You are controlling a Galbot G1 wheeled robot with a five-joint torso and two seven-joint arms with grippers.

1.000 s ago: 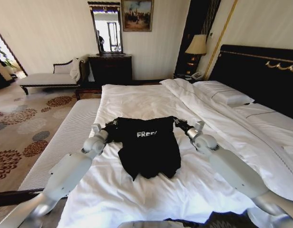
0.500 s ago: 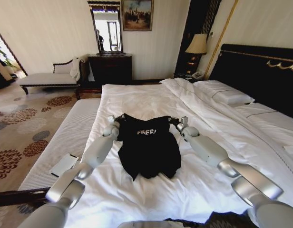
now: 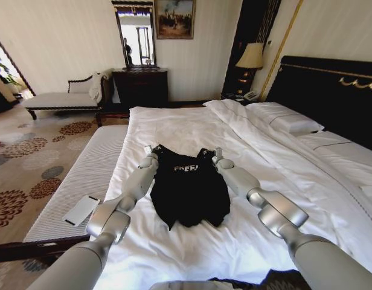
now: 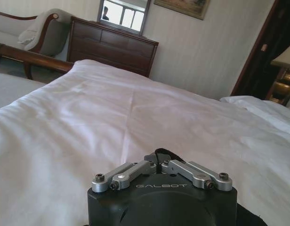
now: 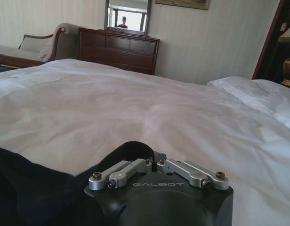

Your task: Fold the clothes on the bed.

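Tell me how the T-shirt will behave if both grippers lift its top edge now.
Likely floppy: the T-shirt lies rumpled with an uneven hem, so it should sag between the left gripper and right gripper. Probably light, being thin fabric. It may drag and wrinkle the soft duvet.

Bright daylight, glaring duvet, warped edges

- You are looking at two arms in glossy silver-grey, built of rounded tubular segments with bulbous joints.
- The left gripper is showing a matte black housing with "GALBOT" lettering, silver metal linkage bars and dark screws at the pivots.
- The right gripper is showing matching black housing, lettering, silver links and screws.
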